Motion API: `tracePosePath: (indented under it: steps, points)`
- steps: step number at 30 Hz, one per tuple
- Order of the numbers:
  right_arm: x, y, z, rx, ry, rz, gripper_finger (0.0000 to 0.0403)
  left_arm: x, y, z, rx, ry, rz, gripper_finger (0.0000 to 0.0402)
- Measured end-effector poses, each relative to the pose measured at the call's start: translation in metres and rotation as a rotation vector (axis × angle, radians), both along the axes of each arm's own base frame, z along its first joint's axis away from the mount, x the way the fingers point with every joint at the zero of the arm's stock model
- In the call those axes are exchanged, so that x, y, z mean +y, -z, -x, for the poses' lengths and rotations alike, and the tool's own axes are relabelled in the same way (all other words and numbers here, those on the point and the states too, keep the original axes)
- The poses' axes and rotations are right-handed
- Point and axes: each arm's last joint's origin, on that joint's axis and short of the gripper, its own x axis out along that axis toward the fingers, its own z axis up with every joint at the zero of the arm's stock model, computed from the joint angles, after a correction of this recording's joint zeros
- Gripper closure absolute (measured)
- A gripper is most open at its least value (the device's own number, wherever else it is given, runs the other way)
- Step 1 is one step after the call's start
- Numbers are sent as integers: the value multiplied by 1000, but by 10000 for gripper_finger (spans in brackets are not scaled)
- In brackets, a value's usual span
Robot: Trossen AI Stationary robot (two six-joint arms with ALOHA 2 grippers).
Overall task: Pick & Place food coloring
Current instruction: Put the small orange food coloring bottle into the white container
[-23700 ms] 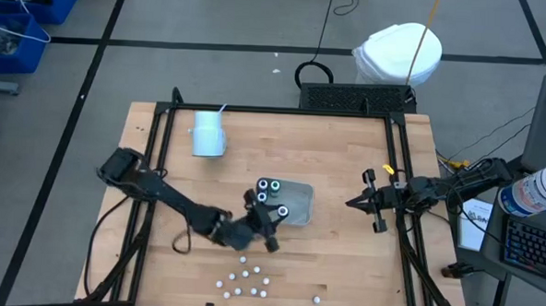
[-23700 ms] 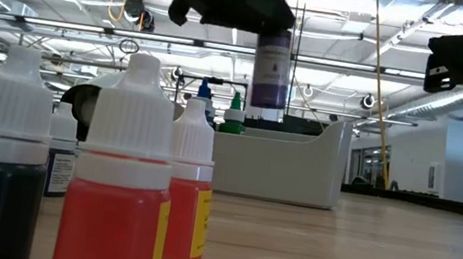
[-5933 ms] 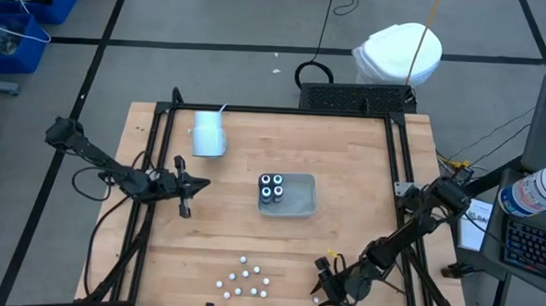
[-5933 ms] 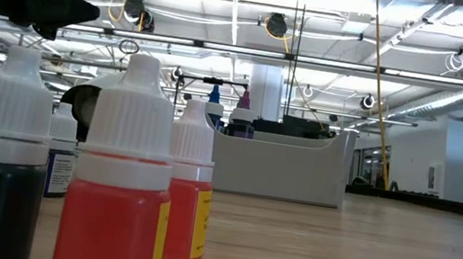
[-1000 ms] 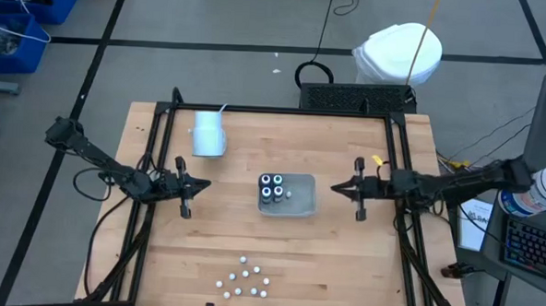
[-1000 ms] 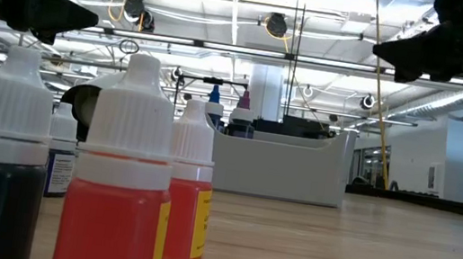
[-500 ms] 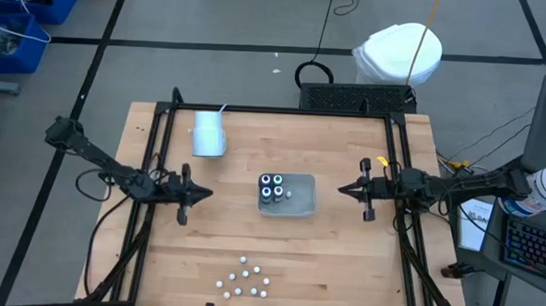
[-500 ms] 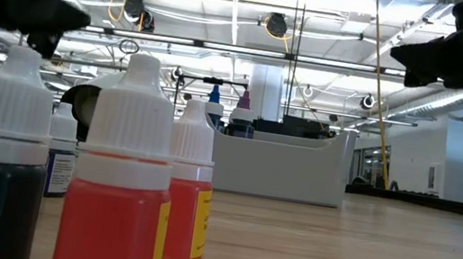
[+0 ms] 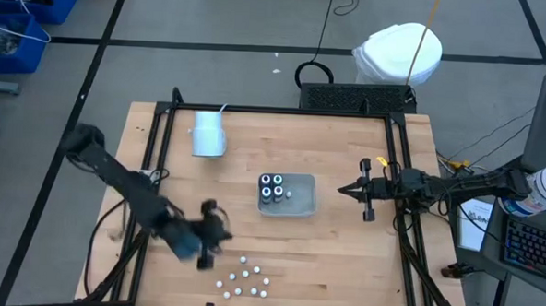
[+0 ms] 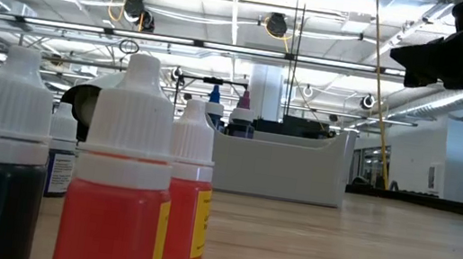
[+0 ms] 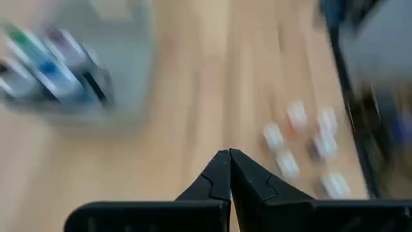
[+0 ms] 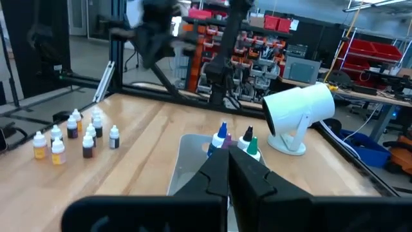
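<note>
Grey tray [image 9: 300, 203] mid-worktop [image 9: 342, 257] holds four dark bottles [image 9: 271, 187] plus one small white-capped bottle [image 9: 289, 192]; that portion judged done. Cluster of small white-capped bottles [image 9: 243, 278] stands loose near worktop's front edge, outside tray; about ten left, so task roughly one-third through. Left pincer [image 9: 206, 252] just beside cluster, over worktop, tips clenched, carrying nothing. Right pincer [image 9: 367, 191] waits right of tray, well apart from cluster, tips clenched, empty. White lamp-like device stands at back left.
</note>
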Motion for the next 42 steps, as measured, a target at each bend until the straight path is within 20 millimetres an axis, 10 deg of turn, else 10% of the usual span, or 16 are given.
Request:
tracePosePath:
  steps: [6, 13, 22, 42]
  points:
    - [0, 0, 0, -2, -3, -19, 403, -52, -1, -23, 407, 22, 23, 386]
    - [1, 0, 0, 4, -33, -83, 403, -91, 19, -41, 464, 45, 49, 318]
    - [2, 0, 0, 7, -55, -83, 403, -107, 60, -45, 708, 66, 152, 236]
    - [2, 2, 0, 24, -53, -85, 403, -99, 63, -53, 614, 64, 44, 224]
